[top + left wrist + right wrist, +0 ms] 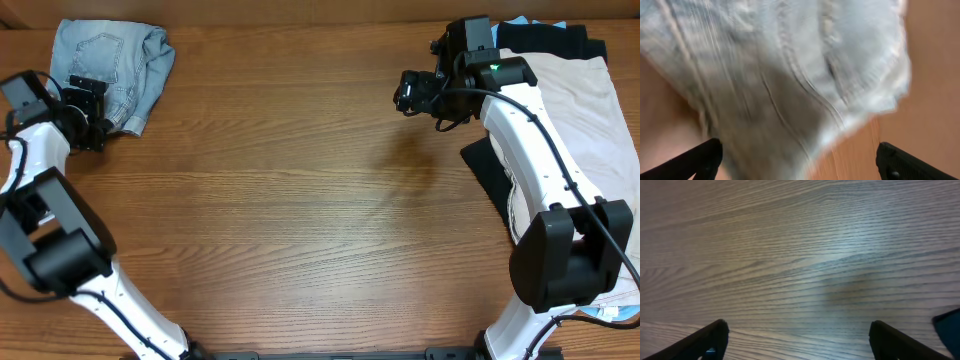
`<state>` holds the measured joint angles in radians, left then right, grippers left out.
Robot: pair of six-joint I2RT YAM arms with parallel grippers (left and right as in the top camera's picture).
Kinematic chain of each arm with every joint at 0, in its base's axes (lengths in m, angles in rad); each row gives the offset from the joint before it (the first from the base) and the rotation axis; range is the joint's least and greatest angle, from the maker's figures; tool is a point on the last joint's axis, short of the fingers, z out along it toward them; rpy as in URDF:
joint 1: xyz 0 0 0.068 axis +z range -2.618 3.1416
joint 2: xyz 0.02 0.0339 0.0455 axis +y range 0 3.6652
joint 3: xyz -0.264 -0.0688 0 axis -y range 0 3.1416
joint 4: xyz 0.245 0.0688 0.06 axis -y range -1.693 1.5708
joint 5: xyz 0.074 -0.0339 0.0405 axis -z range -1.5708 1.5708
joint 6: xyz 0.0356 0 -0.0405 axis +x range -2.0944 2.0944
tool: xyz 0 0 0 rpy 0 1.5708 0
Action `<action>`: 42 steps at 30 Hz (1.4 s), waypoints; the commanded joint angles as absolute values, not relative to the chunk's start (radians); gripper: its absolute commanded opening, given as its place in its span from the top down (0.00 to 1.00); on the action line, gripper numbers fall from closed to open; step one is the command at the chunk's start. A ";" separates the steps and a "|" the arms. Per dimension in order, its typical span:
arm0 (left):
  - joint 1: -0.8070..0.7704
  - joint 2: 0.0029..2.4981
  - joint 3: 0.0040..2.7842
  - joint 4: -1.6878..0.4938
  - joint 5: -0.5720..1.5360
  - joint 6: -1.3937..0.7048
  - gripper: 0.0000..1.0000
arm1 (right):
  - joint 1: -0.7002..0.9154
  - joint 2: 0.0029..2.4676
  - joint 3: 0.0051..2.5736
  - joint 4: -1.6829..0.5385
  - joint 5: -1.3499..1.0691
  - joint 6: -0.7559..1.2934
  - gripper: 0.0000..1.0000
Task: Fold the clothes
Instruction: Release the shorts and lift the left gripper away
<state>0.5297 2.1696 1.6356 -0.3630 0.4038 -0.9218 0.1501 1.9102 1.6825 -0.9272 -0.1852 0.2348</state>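
Observation:
The light-wash denim shorts (112, 62) lie folded at the far left corner of the table. My left gripper (92, 128) sits at their near left edge, open; in the left wrist view the blurred denim (790, 75) fills the frame above the spread fingers (800, 162), which hold nothing. My right gripper (408, 92) hovers open and empty over bare wood at the far right; its wrist view shows only the table (800, 255) between the open fingers (800, 340).
A pile of garments lies at the right: a beige one (585, 110) on top, a black one (550, 40) behind it, a sliver of sky-blue (520, 22) at the far edge. Black fabric (490, 170) shows under the right arm.

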 commanded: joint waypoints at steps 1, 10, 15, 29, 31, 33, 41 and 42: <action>0.513 1.894 1.646 -0.430 0.326 -0.781 0.00 | 0.144 1.880 1.703 -0.920 -0.231 0.235 0.02; 0.458 1.490 1.646 -0.718 0.263 -0.538 0.00 | 0.144 1.794 1.715 -0.921 -0.286 0.177 0.00; 0.373 1.353 1.645 -0.862 0.262 -0.272 0.00 | 0.144 1.691 1.782 -0.929 -0.225 0.065 0.00; 0.314 1.390 1.645 -1.092 0.146 -0.194 0.00 | 0.144 1.421 1.839 -0.984 -0.080 0.067 0.00; 0.314 1.407 1.645 -1.092 0.146 -0.194 0.00 | 0.144 1.424 1.835 -1.004 -0.079 0.067 0.00; 0.314 1.418 1.645 -1.092 0.146 -0.194 0.00 | 0.144 1.429 1.834 -1.011 -0.079 0.067 0.00; 0.314 1.465 1.645 -1.092 0.146 -0.194 0.00 | 0.144 1.433 1.834 -1.013 -0.079 0.067 0.00; 0.314 1.469 1.645 -1.092 0.146 -0.194 0.00 | 0.144 1.433 1.834 -1.013 -0.079 0.067 0.00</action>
